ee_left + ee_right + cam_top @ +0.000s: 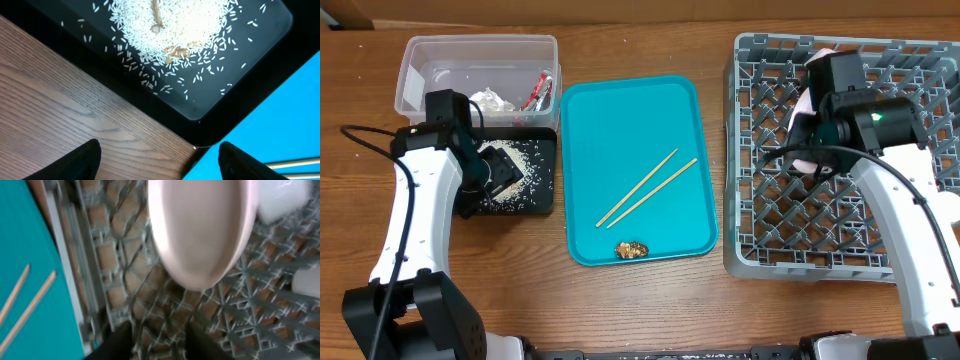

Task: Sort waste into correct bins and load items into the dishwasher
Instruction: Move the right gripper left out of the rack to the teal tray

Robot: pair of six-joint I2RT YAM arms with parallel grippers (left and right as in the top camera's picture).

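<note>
The left gripper point(159, 146) hangs low over the near corner of the black tray point(546, 150), its jaws spread wide with nothing between them. Under it the wrist camera shows bare wooden table point(55, 95) and the tray's rounded corner. The rice point(175, 20) lies in a loose heap inside that tray, with stray grains scattered toward the rim and a few small brown bits mixed into the pile.

Behind the black tray stands the clear tub point(480, 42). The crumpled red-and-white wrapper point(538, 90) sits in it against the right wall, and the crumpled white paper point(486, 98) lies just beside the wrapper.

The teal tray point(590, 110) sits in the middle of the table, between the black tray and the dish rack point(770, 235). The two chopsticks point(645, 190) lie on it side by side on a slant, close together but not crossed. The small brown food scrap point(631, 249) rests near the tray's front edge, apart from the chopsticks.

The right gripper point(160, 332) is above the left part of the rack. Its view is blurred, but the two dark fingers point(117, 342) stand a little apart — a narrow gap, with only the rack's grid showing through it. Just beyond the fingertips a pale bowl point(200, 230) sits in the rack, tipped so that its hollow faces the camera; the fingers are not closed on it. A white item point(282, 197) lies beyond the bowl, too blurred to name.
</note>
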